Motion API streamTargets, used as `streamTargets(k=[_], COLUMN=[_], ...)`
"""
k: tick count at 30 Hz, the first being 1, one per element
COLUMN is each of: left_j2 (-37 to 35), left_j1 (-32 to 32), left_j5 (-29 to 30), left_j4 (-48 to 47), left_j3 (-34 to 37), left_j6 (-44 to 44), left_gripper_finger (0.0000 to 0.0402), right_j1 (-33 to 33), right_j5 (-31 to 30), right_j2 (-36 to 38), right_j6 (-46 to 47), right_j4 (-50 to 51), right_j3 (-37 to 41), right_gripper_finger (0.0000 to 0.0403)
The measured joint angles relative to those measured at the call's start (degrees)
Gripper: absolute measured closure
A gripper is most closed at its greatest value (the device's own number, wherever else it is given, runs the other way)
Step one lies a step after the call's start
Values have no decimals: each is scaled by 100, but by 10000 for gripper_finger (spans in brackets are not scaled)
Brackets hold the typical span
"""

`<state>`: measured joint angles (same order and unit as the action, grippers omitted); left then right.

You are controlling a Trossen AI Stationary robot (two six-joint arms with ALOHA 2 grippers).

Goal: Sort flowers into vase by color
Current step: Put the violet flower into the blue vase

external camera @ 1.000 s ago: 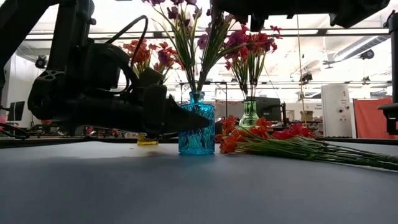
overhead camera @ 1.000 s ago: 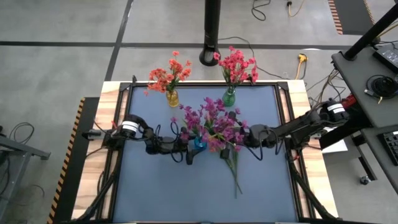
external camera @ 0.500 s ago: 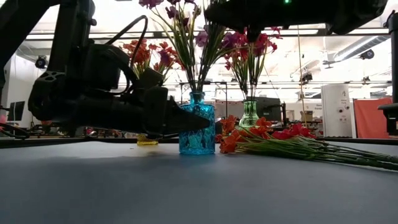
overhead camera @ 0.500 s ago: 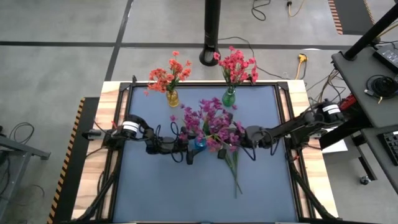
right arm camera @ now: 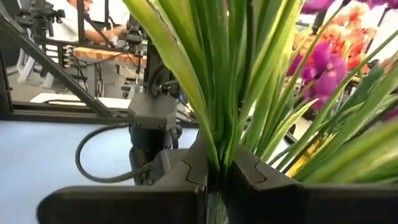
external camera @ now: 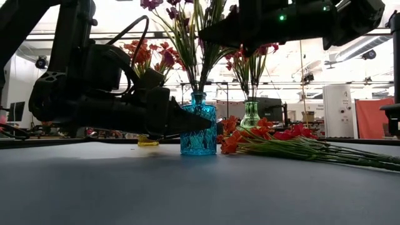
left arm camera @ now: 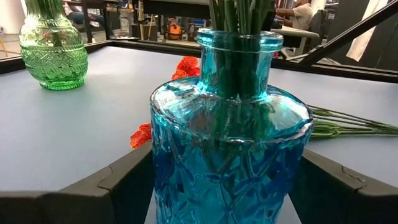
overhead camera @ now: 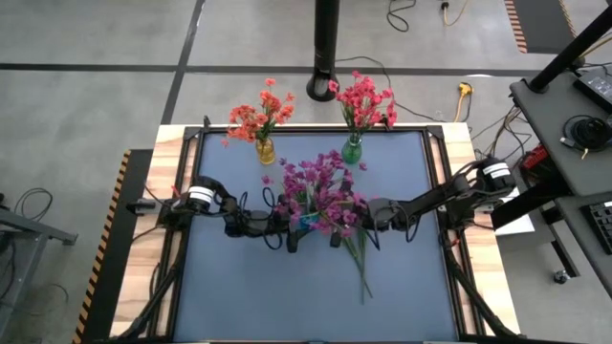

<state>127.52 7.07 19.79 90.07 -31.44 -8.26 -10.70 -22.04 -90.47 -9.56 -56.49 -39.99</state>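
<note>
At the middle of the blue-grey table [overhead camera: 239, 287], the left gripper [overhead camera: 292, 227] sits low, its two dark fingers [left arm camera: 118, 177] spread either side of the blue glass vase [external camera: 197, 125], close against the glass. Whether they actually touch it is hard to tell. Behind, near the far edge, an amber vase [overhead camera: 265, 149] holds orange flowers [overhead camera: 256, 117]; in the low view the left arm hides most of that vase. Beside it a green vase [overhead camera: 352, 149] holds red-pink flowers [overhead camera: 364, 99]. At centre, purple flowers [overhead camera: 320, 191] stand in the blue vase, covering it from above. The right gripper [right arm camera: 219, 177] is pinched on their green stems above the vase neck. Right of the blue vase, loose orange and red sprigs [external camera: 275, 140] lie flat on the table.
</note>
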Motion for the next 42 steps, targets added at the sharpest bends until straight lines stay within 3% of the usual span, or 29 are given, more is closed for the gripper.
streamTargets(k=[14, 25, 42], left_j2=[4, 23, -78], left_j1=[0, -2, 0], left_j5=[13, 59, 83], left_j4=[-32, -119, -23], left_j3=[3, 41, 195], left_j6=[-33, -185, -301], left_gripper_finger=[115, 87, 81], right_j1=[0, -2, -4], right_j5=[-59, -47, -44], right_j2=[-703, -617, -521], right_j6=[61, 63, 372], right_j4=[-2, 43, 376], right_j3=[-230, -243, -236], right_gripper_finger=[385, 379, 230])
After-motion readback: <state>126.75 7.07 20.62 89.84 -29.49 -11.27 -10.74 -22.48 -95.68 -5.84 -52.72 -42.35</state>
